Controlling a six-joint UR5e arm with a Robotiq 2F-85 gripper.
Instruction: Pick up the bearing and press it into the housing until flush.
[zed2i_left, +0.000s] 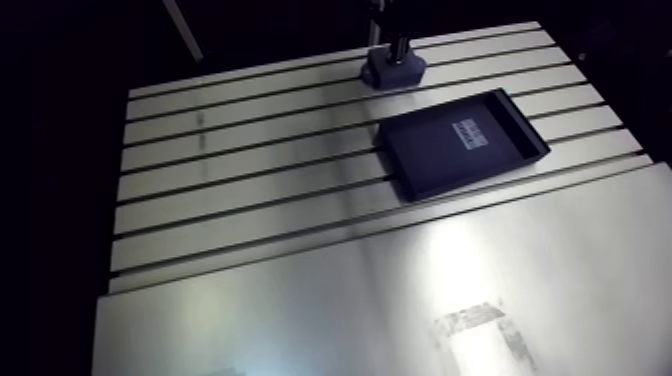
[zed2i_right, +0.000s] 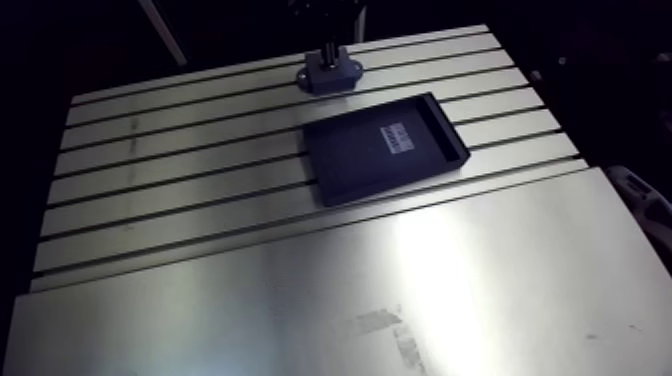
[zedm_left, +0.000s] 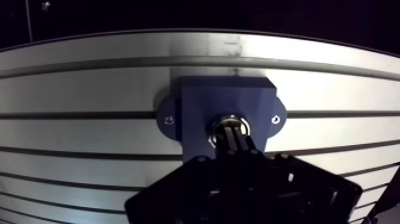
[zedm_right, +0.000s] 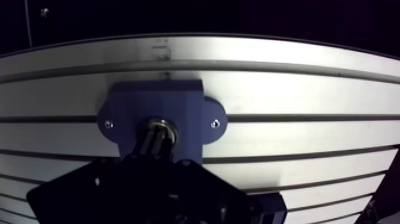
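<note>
The dark blue housing (zedm_left: 196, 95) stands on the slotted table (zed2i_left: 250, 130) near its far edge, with a flange and a screw on each side. A metal bearing (zedm_left: 218, 126) shows as a shiny ring in the housing's round bore. My gripper (zedm_left: 233, 136) comes straight down onto it, its two dark fingers (zedm_left: 228, 140) pressed together with their tips on the ring. In the arm view the gripper (zed2i_left: 398, 50) stands on top of the housing (zed2i_left: 392, 72). The fingers hide how deep the bearing sits.
A flat black tray (zed2i_left: 430, 150) with a small white label lies on the table just in front of the housing and holds nothing else. A smooth metal sheet (zed2i_left: 400, 300) with worn tape marks covers the near half of the table.
</note>
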